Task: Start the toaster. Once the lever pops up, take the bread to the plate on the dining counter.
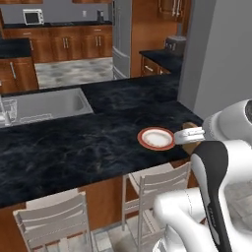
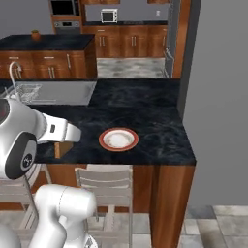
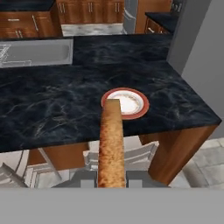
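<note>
While the bread [image 3: 111,144] stands edge-on in the lower middle of the hand view, pinched between the closed gripper [image 3: 111,183], its far end overlaps the near rim of the plate [image 3: 125,103]. That plate sits near the front right edge of the dining counter [image 3: 52,109], right of centre in the left base view. The steel sink [image 3: 37,53] lies well apart, at upper left. To finish well, I judge the arm should carry the slice forward until it hangs over the pale centre, lower it, tip it flat, then release. Both fingertips show on either side of the slice. In the base views the white arm hides most of the bread, and the toaster [image 1: 175,44] is small and blurred at upper right.
</note>
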Controlling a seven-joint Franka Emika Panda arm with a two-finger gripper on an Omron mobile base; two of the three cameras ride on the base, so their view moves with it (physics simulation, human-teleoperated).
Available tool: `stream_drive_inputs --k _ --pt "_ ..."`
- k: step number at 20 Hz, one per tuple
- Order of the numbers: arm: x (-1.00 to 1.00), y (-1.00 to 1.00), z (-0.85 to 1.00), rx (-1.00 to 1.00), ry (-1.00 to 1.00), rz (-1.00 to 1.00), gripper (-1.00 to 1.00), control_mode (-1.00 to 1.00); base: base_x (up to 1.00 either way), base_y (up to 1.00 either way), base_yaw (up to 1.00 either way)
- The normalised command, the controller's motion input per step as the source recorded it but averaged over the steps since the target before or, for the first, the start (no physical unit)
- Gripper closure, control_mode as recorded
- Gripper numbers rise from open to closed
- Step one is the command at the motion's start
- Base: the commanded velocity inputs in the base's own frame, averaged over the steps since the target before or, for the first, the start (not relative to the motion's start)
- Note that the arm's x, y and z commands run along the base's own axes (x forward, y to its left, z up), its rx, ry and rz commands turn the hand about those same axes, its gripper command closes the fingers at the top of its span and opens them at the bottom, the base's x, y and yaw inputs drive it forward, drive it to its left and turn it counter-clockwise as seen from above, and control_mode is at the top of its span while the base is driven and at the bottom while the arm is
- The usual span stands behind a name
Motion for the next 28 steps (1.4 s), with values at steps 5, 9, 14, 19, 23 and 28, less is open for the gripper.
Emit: stream_drive_inputs --k 5,9,14,19,23,28 --pt "0.0 0.0 0.0 0.0 0.0 0.0 1.0 1.0 0.37 -0.43 0.29" --pt "0.0 0.0 0.0 0.0 0.0 0.0 1.0 1.0 0.1 -0.51 0.24" --pt "0.0 0.0 0.0 0.0 0.0 0.0 1.0 1.0 0.26 -0.42 0.18" --pt "0.0 0.0 0.0 0.0 0.0 0.0 1.0 1.0 0.36 -0.06 0.02" --pt "0.0 0.0 0.0 0.0 0.0 0.0 1.0 1.0 0.33 0.0 0.0" --pt "0.0 0.0 0.0 0.0 0.0 0.0 1.0 1.0 0.51 -0.02 0.0"
